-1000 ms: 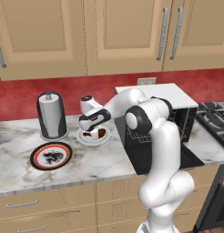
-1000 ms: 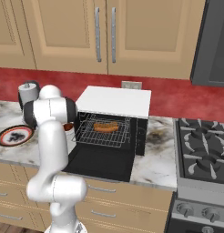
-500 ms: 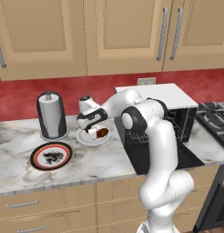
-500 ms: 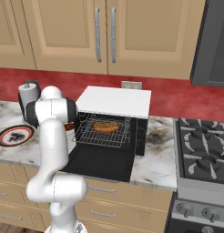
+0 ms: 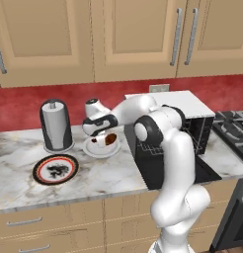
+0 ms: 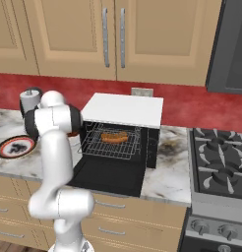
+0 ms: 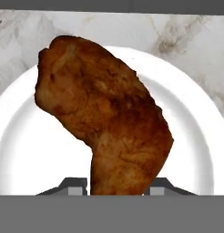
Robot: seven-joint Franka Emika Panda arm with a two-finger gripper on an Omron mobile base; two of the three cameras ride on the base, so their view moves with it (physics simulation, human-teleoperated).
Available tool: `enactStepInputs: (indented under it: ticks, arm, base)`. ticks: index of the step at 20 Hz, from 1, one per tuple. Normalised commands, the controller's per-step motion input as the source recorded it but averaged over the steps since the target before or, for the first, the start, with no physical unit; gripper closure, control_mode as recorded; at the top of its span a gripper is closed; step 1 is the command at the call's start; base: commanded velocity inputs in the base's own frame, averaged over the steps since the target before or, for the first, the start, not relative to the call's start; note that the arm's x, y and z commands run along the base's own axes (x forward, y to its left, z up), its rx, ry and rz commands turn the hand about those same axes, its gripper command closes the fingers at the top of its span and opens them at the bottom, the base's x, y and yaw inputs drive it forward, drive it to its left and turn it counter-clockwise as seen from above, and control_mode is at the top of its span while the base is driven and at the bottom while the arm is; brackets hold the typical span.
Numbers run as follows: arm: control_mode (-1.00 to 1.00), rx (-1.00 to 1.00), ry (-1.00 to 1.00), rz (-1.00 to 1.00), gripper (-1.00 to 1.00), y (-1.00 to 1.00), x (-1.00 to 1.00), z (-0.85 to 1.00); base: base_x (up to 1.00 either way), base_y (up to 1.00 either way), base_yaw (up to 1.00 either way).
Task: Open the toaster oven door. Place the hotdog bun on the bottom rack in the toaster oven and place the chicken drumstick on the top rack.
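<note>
Nearby | paper towel holder [image 5: 56,125] | patterned plate [image 5: 56,169] | white plate [image 5: 96,148] under chicken drumstick [image 7: 104,123]

From my seat the chicken drumstick [image 7: 104,123] has a rough, mottled brown skin, just above a smooth matt white plate [image 7: 22,150] (looks ceramic). The counter [image 5: 108,178] is veined marble, the cabinets [image 5: 133,34] matt wood with brushed metal handles at twelve o'clock.

Drumstick [image 7: 104,123] in gripper, bun [image 6: 114,138] in oven [image 6: 124,111]
</note>
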Motion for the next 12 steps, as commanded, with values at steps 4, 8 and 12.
enactStepInputs:
  ticks: [4, 8, 12]
  arm:
    - [-1.00, 0.00, -0.17, 0.00, 1.00, -0.21, -1.00, 0.55]
    - [-1.00, 0.00, -0.14, 0.00, 1.00, -0.13, -1.00, 0.50]
    - [-1.00, 0.00, -0.12, 0.00, 1.00, -0.07, -1.00, 0.67]
  base:
    - [0.00, 0.00, 0.00]
    - [0.00, 0.00, 0.00]
    - [0.00, 0.00, 0.00]
